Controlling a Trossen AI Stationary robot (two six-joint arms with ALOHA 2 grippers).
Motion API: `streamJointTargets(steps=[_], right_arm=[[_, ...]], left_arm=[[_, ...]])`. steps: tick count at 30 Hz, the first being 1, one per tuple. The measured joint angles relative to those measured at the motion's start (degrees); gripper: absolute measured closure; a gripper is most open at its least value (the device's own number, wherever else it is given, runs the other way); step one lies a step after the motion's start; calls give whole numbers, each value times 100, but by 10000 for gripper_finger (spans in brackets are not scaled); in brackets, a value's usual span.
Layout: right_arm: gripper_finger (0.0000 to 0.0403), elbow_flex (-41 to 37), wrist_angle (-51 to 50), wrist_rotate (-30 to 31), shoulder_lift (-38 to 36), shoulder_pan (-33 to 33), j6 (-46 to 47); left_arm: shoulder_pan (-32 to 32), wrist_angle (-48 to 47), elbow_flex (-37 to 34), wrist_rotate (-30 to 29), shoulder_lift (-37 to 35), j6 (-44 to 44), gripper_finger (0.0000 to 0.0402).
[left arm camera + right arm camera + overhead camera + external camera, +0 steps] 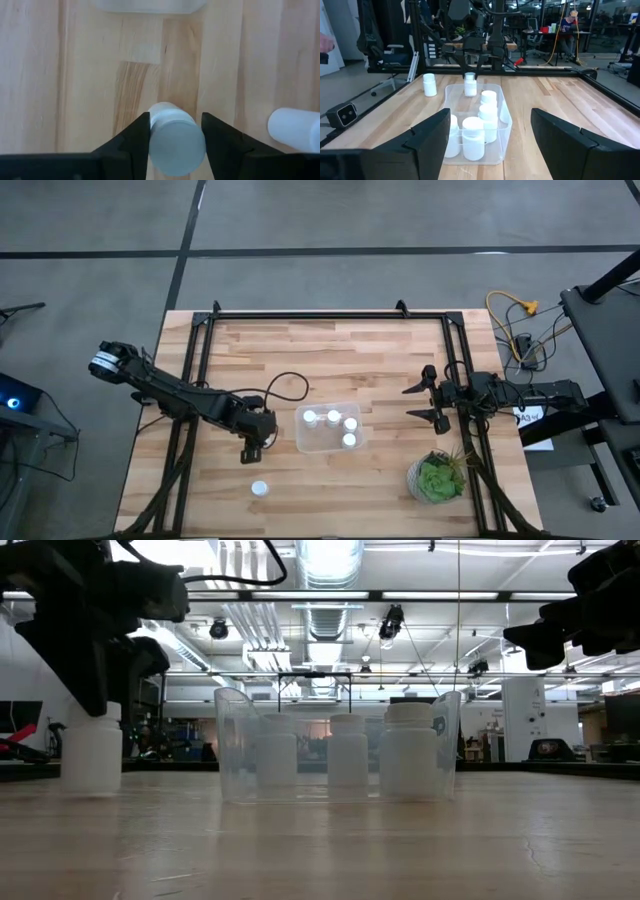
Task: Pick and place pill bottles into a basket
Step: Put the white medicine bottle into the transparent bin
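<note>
The clear basket [328, 442] stands mid-table with four white pill bottles [333, 418] upright inside; it also shows in the low view [232, 740] and the right wrist view [505, 117]. My left gripper [252, 450] is just left of the basket, pointing down, shut on another pill bottle [175, 142]. One loose bottle [260, 489] stands on its base nearer the table's near edge. My right gripper [428, 401] is open and empty, right of the basket. My left gripper pinches the bottle's capped upper end [156, 131] between its two fingers [134, 142], one on each side. The fingers come from above, pointing down. The bottle is upright; in the low view its base [92, 785] looks level with the table top.
A round green potted plant [437, 477] stands at the near right, close below my right gripper. A black cable loop [290, 387] hangs above the wood behind the left gripper. Dark frame rails [330, 317] run along the far, left and right edges.
</note>
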Motion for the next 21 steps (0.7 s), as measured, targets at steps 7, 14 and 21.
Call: streamJointTargets(steps=[7, 14, 21], right_arm=[[138, 0, 0, 0, 0, -2, 2], [138, 0, 0, 0, 0, -2, -1], [138, 0, 0, 0, -2, 0, -3]], left_arm=[[4, -658, 597, 3, 0, 95, 264], [103, -1328, 1521, -45, 8, 164, 264], [245, -2333, 2708, -52, 656, 320, 264]])
